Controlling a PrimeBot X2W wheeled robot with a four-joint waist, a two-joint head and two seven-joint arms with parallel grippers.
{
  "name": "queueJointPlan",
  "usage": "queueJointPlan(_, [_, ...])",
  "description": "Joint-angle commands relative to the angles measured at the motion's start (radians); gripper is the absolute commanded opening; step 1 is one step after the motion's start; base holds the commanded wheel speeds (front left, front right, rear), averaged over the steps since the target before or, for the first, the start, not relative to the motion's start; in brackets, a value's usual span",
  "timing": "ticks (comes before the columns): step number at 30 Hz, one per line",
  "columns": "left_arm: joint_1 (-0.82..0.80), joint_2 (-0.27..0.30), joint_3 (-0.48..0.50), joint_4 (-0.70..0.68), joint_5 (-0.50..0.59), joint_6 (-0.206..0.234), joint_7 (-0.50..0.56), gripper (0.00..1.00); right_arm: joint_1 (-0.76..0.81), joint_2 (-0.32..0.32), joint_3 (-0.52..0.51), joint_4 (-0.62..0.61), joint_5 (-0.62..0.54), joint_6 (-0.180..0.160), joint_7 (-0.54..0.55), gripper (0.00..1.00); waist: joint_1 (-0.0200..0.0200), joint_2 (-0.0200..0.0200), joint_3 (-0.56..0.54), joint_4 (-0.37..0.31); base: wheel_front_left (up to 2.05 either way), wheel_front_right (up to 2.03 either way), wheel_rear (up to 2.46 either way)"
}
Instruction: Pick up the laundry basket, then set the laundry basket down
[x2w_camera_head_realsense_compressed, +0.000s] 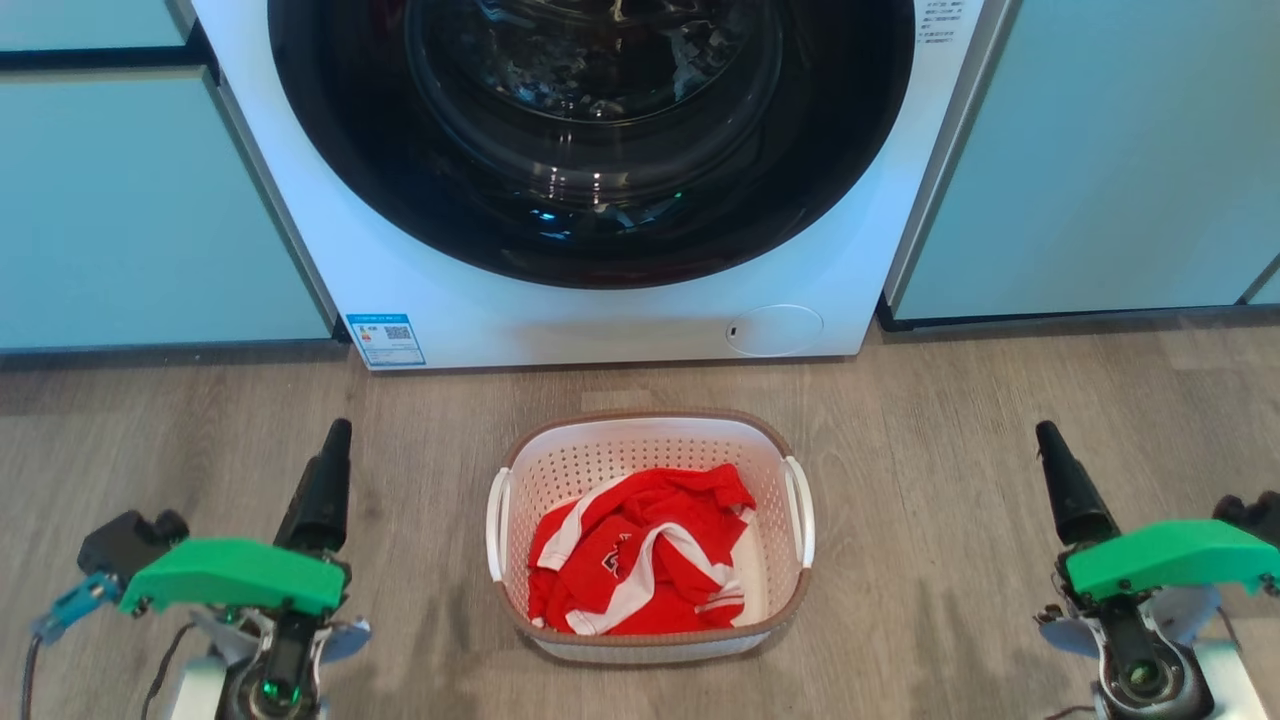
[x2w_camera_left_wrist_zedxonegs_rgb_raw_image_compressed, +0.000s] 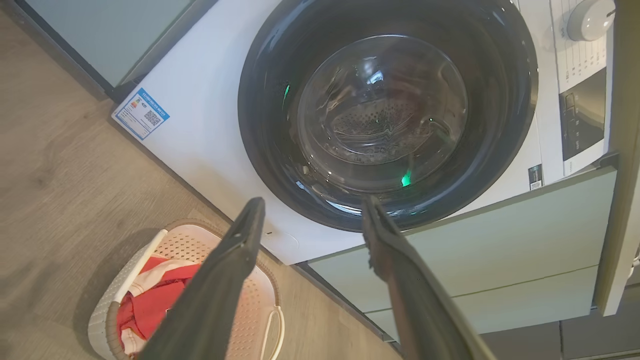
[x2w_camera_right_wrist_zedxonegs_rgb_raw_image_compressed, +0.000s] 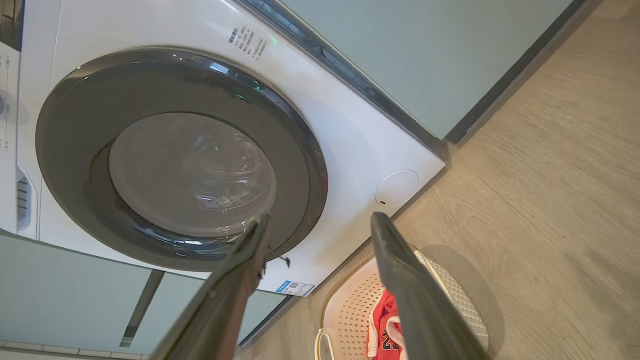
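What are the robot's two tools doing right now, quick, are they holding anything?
Left tool: open, holding nothing.
Right tool: open, holding nothing.

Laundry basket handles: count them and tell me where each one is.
2. One handle is on the left side of the laundry basket, the other handle on its right side; none looks hidden.

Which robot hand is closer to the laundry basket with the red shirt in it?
Left. The left hand is out to the left of the laundry basket, fairly near. The right hand is out to its right, across a wider gap. Neither touches it.
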Motion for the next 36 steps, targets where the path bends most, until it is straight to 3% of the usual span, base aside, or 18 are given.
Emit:
queueJointPlan(1, [-0.066,0.027,0.001,-0.047,0.038,0.004,-0.011,1.00,-0.064,-0.023,0.010,-0.043,-0.041,-0.001,-0.018,1.00,0.0000,0.0000,0.000,-0.001,0.00,0.00,0.00])
queueJointPlan(36, [-0.068,0.090,-0.128,-0.072,0.480,0.124,-0.085,1.00,-0.077,-0.037,0.094,-0.014,-0.525,-0.001,-0.120,1.00,0.0000,0.0000,-0.003,-0.009,0.00,0.00,0.00])
